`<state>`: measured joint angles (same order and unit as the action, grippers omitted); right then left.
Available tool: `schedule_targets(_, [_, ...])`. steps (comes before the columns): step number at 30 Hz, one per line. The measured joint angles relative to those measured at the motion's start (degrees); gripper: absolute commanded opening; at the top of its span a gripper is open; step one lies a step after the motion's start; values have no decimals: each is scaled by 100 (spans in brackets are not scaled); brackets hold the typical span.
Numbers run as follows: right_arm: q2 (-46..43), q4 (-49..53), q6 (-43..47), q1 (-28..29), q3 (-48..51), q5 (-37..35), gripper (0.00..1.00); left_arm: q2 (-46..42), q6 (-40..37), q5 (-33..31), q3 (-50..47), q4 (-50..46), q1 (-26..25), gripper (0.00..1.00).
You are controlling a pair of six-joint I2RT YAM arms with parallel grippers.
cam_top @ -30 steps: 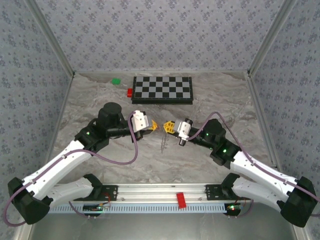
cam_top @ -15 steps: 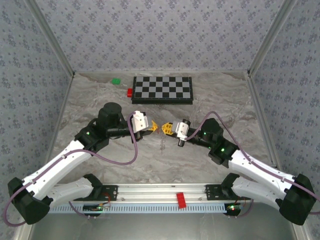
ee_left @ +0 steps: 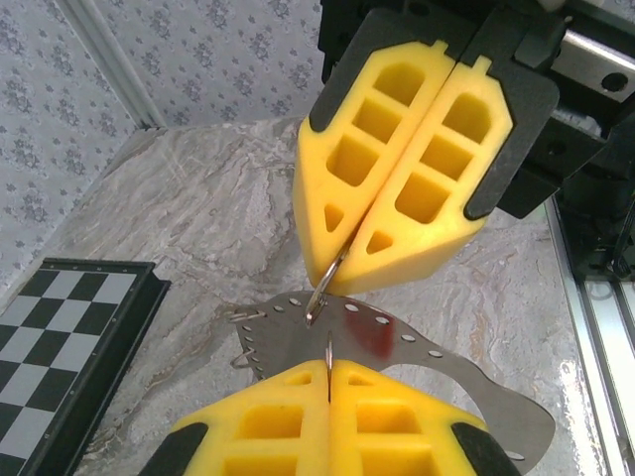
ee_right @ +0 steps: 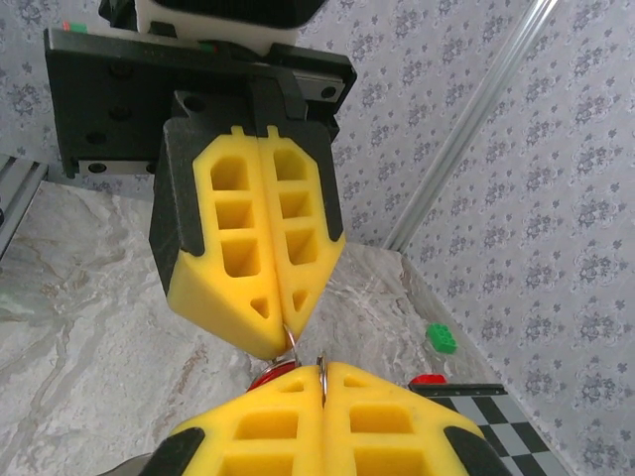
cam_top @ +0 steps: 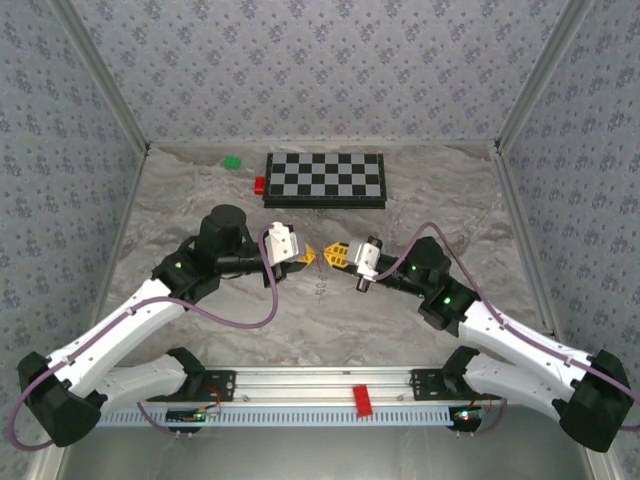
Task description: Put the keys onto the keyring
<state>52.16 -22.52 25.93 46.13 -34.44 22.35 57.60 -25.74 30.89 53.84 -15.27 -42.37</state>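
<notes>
Two end effectors, left (cam_top: pixel 312 255) and right (cam_top: pixel 333 254), meet tip to tip above the middle of the desk (cam_top: pixel 450 200). Each has its yellow pads pressed fully together. A thin metal piece emerges from each seam, with a small gap between the two, so each appears clamped on its own piece. This opposed grip probably steadies both pieces while the key is worked onto the keyring. A flat grey perforated metal band, seen from the left wrist, hangs just beneath the tips. One of the thin pieces seems to pass through one of its holes, though this cannot be told for certain. A small red patch shows on that band, directly under the meeting point. Whether a key is already threaded is not clear. Both arms reach forward and inward from their bases at the near edge. Their elbows are splayed outward and their wrists are turned to face one another, level and nearly in line. Well behind them lies the chessboard (cam_top: pixel 325 178), apart from the work.
</notes>
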Motion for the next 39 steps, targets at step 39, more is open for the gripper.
schedule_targets(39, [46,28,0,15,-2,149,0,37,4,190,70,-24,66,0])
